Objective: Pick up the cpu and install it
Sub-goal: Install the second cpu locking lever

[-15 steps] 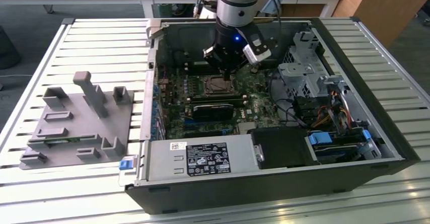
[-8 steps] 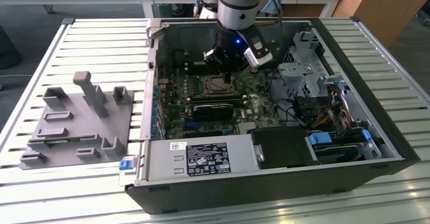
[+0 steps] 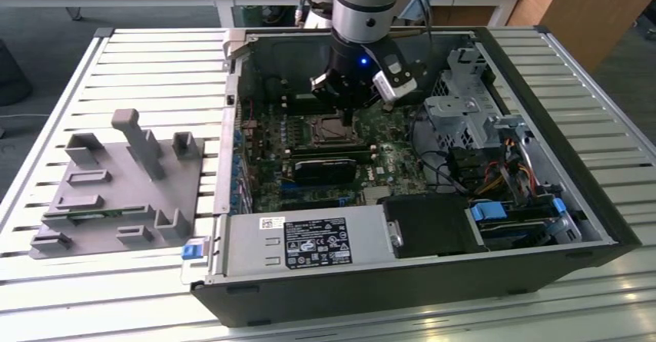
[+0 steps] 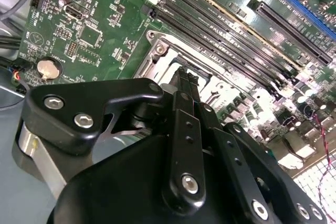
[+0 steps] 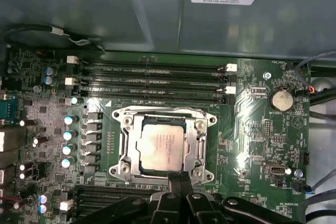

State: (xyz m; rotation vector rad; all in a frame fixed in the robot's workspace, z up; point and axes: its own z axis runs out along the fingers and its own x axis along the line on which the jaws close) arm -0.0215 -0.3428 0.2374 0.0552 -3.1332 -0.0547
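Cpu: We see the cpu (image 5: 161, 142) lying flat inside the socket (image 5: 164, 145) in the first wrist view. Its silver top faces up, and the metal frame of the socket runs all around it.

Gripper: We see the gripper (image 5: 179, 178) just above the edge of the socket in the first wrist view. Its two thin black fingers (image 5: 175, 181) are pressed together with no gap. They hold nothing. In the second wrist view the gripper (image 4: 185, 80) points down at the socket (image 4: 173, 61).

Arm: In the exterior view we see the grey arm (image 3: 364, 8) come down from above into the open computer case (image 3: 410, 280). The gripper (image 3: 349, 115) hangs right over the socket (image 3: 330, 129).

Board: We see the green board (image 5: 262, 140) with long black memory slots (image 5: 152, 82) just beside the socket. A round silver battery (image 5: 279, 99) sits near one corner of the board.

Case: The case lies on its side on the slatted tabletop (image 3: 154, 73). A grey box with a label (image 3: 307, 242) sits at its near edge.

Tray: We see a grey holder tray (image 3: 118, 184) on the tabletop, at the exterior view's left, well apart from the arm.
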